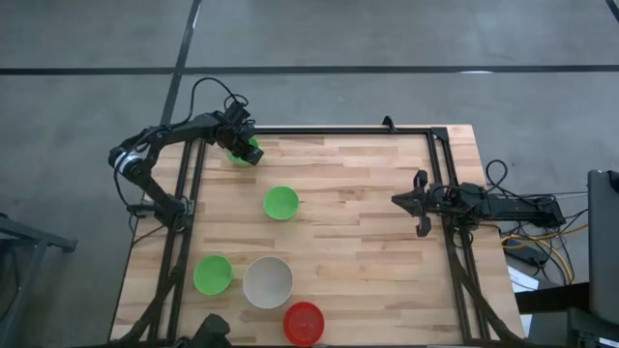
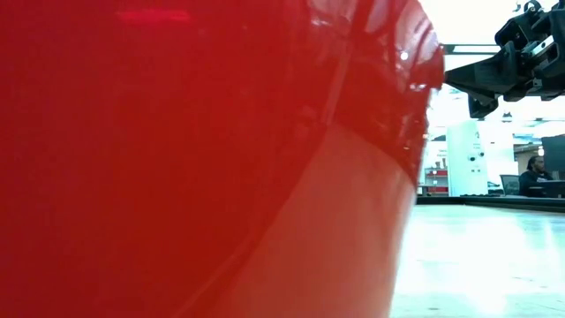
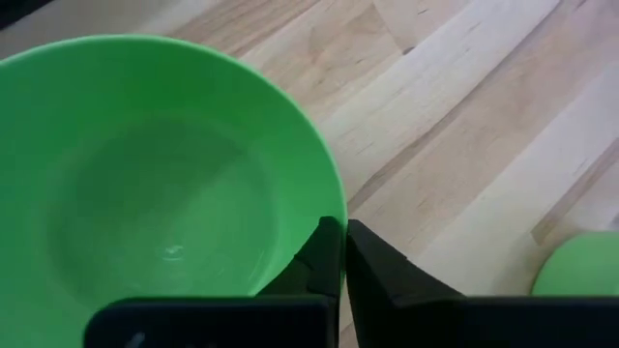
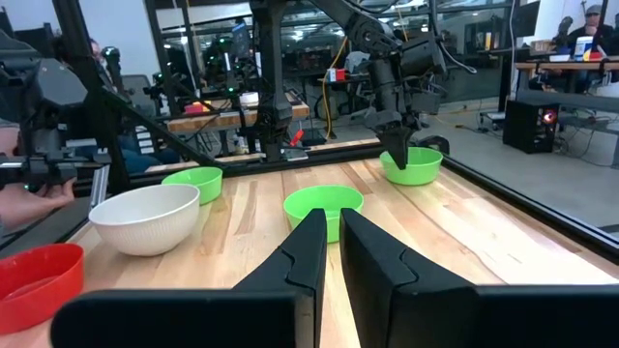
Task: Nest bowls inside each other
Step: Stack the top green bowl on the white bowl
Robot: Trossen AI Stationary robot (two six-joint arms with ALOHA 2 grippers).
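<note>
A green bowl [image 1: 248,154] stands at the table's far left, and my left gripper [image 3: 337,253] is shut on its rim; the right wrist view shows this bowl [image 4: 414,167] resting on the wood. A second green bowl [image 1: 280,203] sits mid-table, a third [image 1: 213,274] near the front left. Beside the third are the white bowl [image 1: 268,281] and the red bowl [image 1: 304,322], which fills the low view [image 2: 194,159]. My right gripper [image 4: 334,230] waits shut at the table's right side, its fingers level and touching nothing. My left gripper pinches the green bowl's rim [image 3: 332,205], one finger [image 3: 321,253] inside the bowl and the other [image 3: 382,266] outside it. The fingers slant down from the table's far left. The bowl stands upright with its base on the table.
A black frame rail [image 1: 338,130] runs along the table's far edge, with side rails on the left [image 1: 184,208] and right [image 1: 447,208]. Bare wood lies between the mid-table bowl and my right gripper. A person [image 2: 532,172] sits in the room behind.
</note>
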